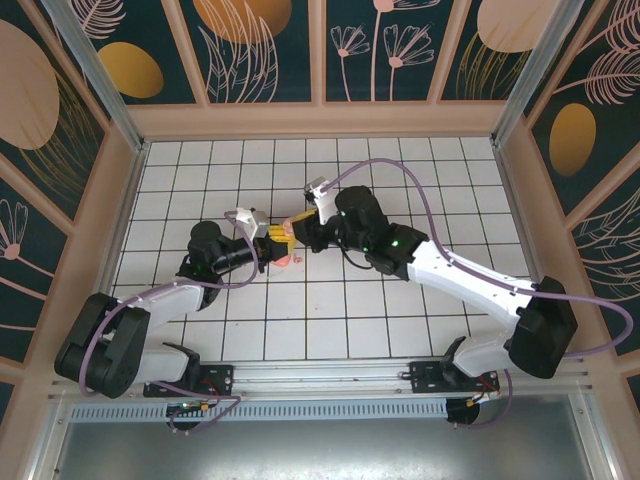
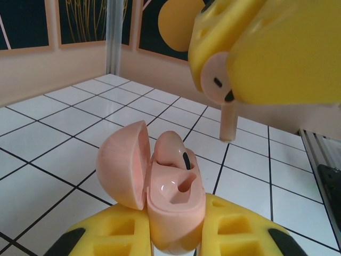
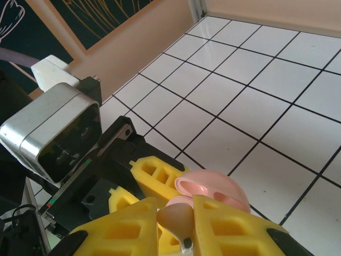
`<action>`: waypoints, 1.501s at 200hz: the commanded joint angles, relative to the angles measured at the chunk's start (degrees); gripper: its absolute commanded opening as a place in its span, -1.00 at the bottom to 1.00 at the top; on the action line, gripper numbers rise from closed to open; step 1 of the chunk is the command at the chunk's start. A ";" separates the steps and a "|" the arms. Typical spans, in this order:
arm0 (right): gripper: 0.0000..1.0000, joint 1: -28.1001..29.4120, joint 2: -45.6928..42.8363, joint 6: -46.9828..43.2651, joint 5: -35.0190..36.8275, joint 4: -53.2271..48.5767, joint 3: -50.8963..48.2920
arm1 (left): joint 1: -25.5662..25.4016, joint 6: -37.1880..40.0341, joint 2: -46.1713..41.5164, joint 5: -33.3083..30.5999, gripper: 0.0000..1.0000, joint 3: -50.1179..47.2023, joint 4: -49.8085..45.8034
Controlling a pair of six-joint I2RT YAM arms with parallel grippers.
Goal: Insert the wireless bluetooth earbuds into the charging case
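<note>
Left wrist: left hand (image 2: 176, 232) clamps open charging case (image 2: 171, 198); right hand (image 2: 229, 53) pinches earbud (image 2: 216, 82).

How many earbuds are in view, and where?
2. One pale-pink earbud sits in the open salmon-pink plastic charging case in the left claw; the other earbud is pinched in the right claw above it.

A lab-style robot test cell: white gridded table (image 1: 400, 180), leaf-patterned wall panels (image 1: 260, 50), aluminium mounting rail (image 1: 320, 372).
</note>
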 commanded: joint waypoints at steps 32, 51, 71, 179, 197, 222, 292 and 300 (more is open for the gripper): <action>-0.62 -0.11 2.99 -2.93 -2.13 1.69 3.53 | -0.47 0.68 0.74 1.73 -0.74 2.68 0.59; -0.62 -0.15 3.13 -3.01 -1.33 2.30 3.32 | -0.49 0.59 0.53 2.01 -0.74 2.69 0.57; -0.63 -0.15 3.00 -3.31 -0.03 3.05 2.96 | -0.49 0.76 0.20 1.92 -0.74 2.60 0.45; -0.63 -0.06 3.12 -4.06 1.35 5.05 3.14 | -0.53 0.96 -0.35 2.11 -0.74 2.84 -1.11; -0.63 -0.06 3.47 -4.32 1.53 4.95 2.87 | -0.51 0.85 -0.73 2.17 -0.74 2.86 -1.12; -0.63 -0.02 3.88 -4.73 1.61 4.28 2.69 | -0.50 0.60 -1.41 1.77 -0.73 2.86 -0.99; -0.64 0.47 3.77 -7.02 4.38 1.57 1.99 | -0.48 -0.22 -3.19 1.48 -0.73 3.01 -0.92; -0.64 0.58 3.66 -7.37 4.64 1.34 1.99 | -0.52 -0.24 -3.15 1.42 -0.73 3.01 -0.89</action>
